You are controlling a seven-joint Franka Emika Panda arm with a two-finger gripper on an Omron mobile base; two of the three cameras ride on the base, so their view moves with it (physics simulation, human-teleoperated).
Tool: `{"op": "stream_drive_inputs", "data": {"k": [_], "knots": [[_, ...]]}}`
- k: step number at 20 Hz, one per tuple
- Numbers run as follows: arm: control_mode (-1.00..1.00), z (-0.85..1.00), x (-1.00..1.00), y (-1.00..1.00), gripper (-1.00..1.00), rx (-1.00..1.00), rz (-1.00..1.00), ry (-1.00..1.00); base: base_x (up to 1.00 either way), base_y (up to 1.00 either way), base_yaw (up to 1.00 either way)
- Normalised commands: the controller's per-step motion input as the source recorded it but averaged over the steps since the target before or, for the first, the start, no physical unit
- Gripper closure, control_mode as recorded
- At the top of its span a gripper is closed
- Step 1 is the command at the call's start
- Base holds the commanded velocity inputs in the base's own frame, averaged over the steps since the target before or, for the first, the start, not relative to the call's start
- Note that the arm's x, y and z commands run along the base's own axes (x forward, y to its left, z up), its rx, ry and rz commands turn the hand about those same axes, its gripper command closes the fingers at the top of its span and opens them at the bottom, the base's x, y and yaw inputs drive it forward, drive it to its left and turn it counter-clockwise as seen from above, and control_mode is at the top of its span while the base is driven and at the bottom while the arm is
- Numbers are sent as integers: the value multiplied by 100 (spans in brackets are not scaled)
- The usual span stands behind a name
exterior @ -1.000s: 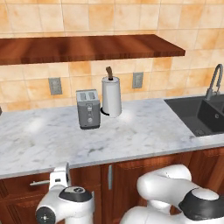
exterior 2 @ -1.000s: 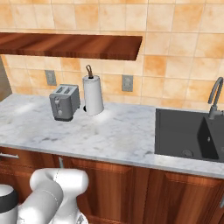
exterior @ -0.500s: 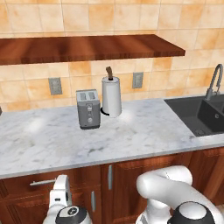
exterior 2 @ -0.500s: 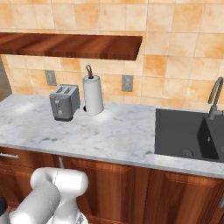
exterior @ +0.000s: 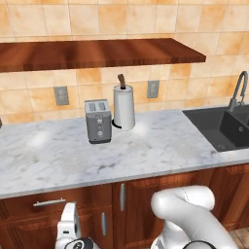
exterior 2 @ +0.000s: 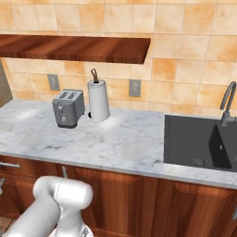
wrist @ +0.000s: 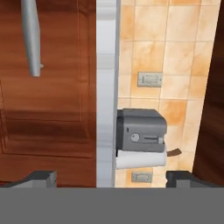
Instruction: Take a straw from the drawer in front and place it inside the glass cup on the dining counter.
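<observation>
Drawer (exterior: 46, 206) sits shut at the lower left of the left base view, under the marble bench (exterior: 146, 151), its silver bar handle (exterior: 48, 202) horizontal. The gripper (exterior: 68, 228) hangs low just below and right of that handle. On the bench stand a grey toaster (exterior: 98, 120) and a paper towel roll (exterior: 123, 107), close together; a dark sink (exterior: 221, 127) lies to the right.

From the right base view, toaster (exterior 2: 68, 108) and roll (exterior 2: 98, 100) stand left of the sink (exterior 2: 196, 141).

Rolled sideways, the hand view has the handle (wrist: 31, 37) against the wood front, the fingertips (wrist: 41, 177) set wide apart, nothing between them.
</observation>
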Motion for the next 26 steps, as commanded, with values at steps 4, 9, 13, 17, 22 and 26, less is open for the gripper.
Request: {"op": "stream_drive_inputs", "data": {"k": [4,9,13,17,22,26], "knots": [[-100,-20,26,15,-100,0,0,-3,0,0,0],[-100,-23,23,29,-100,0,0,0,0,0,0],[-100,-23,26,31,-100,0,0,0,0,0,0],[-100,-28,29,30,-100,0,0,0,0,0,0],[-100,-25,28,27,-100,0,0,0,0,0,0],[-100,-28,30,28,-100,0,0,0,0,0,0]]}}
